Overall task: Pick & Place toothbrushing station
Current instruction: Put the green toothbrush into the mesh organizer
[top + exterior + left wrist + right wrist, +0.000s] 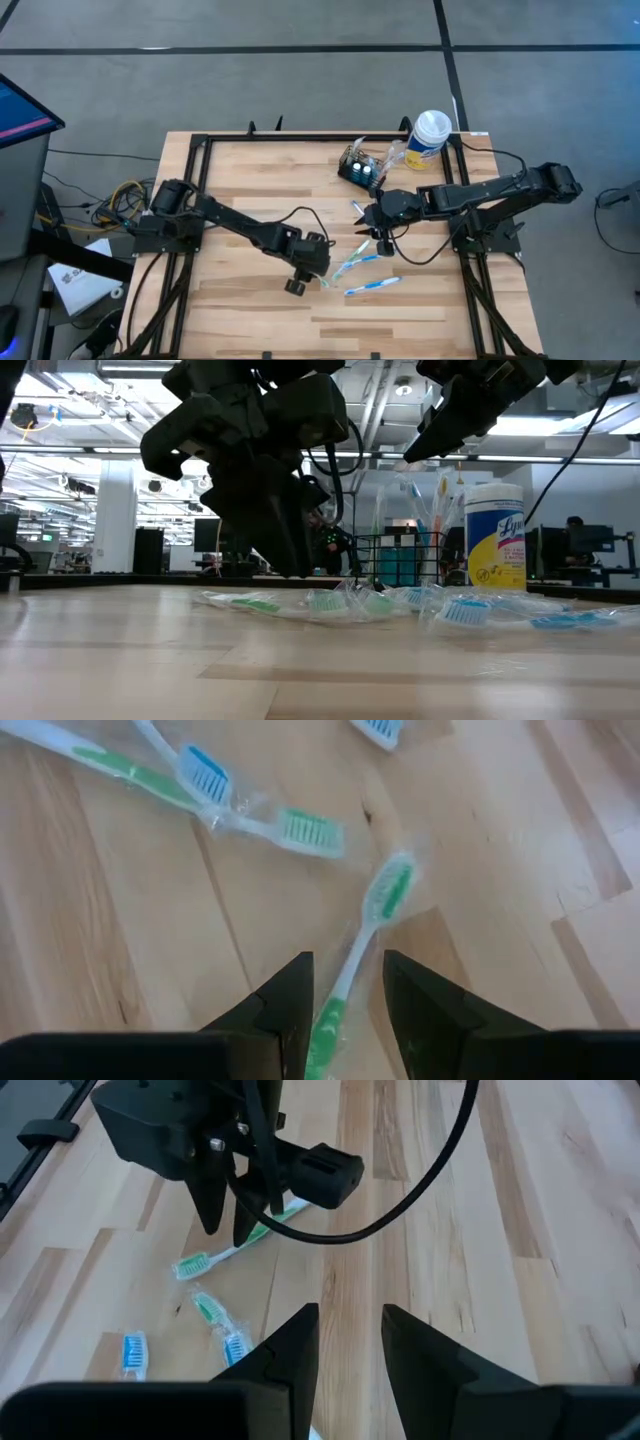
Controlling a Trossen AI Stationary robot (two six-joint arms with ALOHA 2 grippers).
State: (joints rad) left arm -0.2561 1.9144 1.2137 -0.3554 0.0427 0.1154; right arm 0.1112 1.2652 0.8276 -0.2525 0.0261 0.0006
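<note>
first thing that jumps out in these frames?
The scatter of wrapped toothbrushes mid-table, green and blue, with the left gripper low over a green toothbrush, fingers open on either side of its handle. The right gripper hangs open above bare wood nearby. At the far edge stands the black mesh caddy, beside a white-lidded canister.

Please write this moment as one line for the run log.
left gripper: open, fingers astride green toothbrush | right gripper: open, above table | caddy: at table's far edge
</note>
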